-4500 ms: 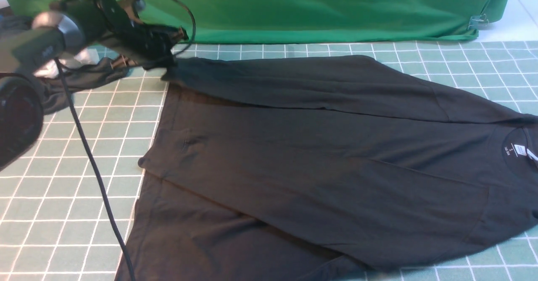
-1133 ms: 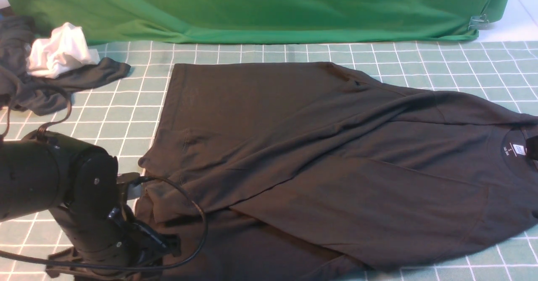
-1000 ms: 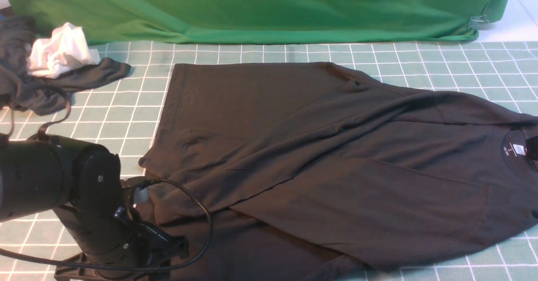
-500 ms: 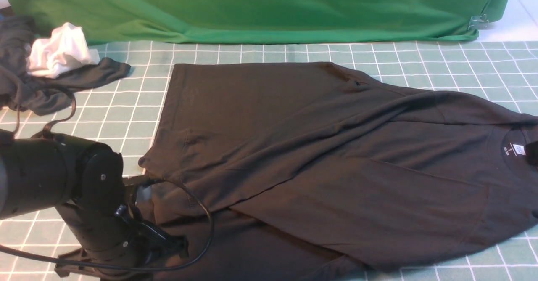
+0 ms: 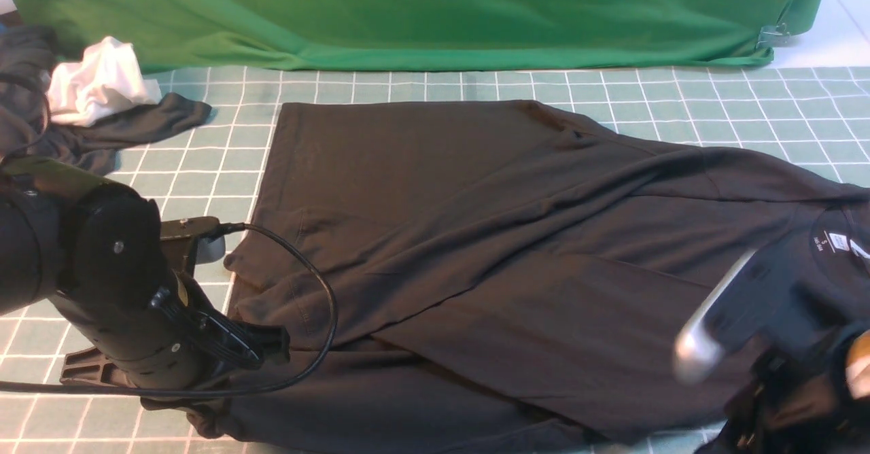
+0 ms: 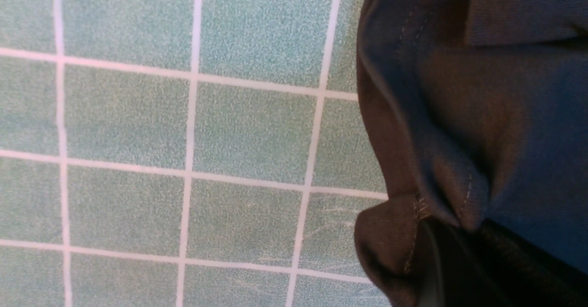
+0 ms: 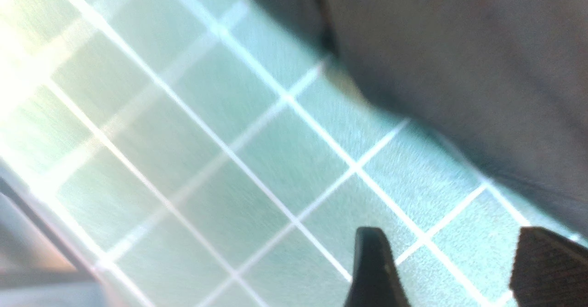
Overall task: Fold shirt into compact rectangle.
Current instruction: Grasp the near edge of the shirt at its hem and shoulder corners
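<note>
Left hand point(image 6: 477, 229) clamped on hem of black shirt point(image 5: 421, 236); right hand point(image 7: 445, 265), apparently wide, near shirt's edge over gridded surface point(image 7: 257, 137)

Beyond the right tool point(image 7: 452, 263), a white "S" point(image 5: 824, 238) reads inside the neck of the black jersey shirt point(image 5: 421, 236). Smaller characters beneath are too fine to read surely.

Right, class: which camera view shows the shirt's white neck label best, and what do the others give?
The front view: it alone shows the neck label, small but clear inside the collar. The left wrist view shows only dark folds and stitching of the shirt; the right wrist view, only a blurred dark edge.
</note>
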